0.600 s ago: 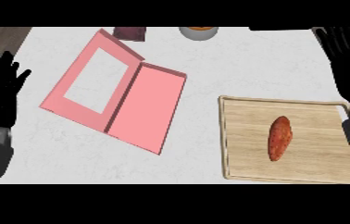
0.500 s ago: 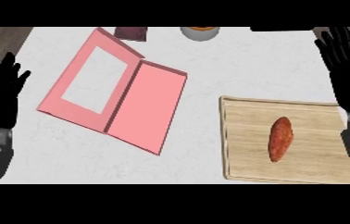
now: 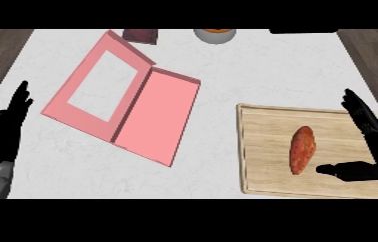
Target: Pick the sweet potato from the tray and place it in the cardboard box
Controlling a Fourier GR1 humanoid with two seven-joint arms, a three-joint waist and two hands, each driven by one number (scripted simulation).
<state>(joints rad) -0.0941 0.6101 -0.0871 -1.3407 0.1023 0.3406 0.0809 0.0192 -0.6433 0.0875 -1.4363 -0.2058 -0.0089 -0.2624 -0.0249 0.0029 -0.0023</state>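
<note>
1. R hand (image 3: 353, 170): spread wide, holds nothing. Thumb reaches in over the tray (image 3: 255, 136); fingers (image 3: 359, 113) point up along the view's right edge.
2. Sweet potato (image 3: 302, 149): lies on the tray just inboard of the R thumb tip, a small gap showing between them. Not yet grasped.
3. Cardboard box (image 3: 159, 118): lies open, well apart from R hand and nearer the L hand (image 3: 13, 123), which rests open, fingers up.
4. Risk: the potato is a tapered, rounded spindle. A closure on a narrow end instead of mid-body could make it roll or squirt out.
5. Risk: the tray's raised rim may catch the fingers on approach.
6. Risk: the box tray is shallow and the hinged lid (image 3: 100, 88) beside it has a window cut-out. An off-target release could drop the potato onto the lid.
7. Materials: tray is pale wood w/ visible grain; potato skin is rough, reddish-brown; box is smooth pink card; counter (image 3: 280, 71) is white w/ faint marbling.
</note>
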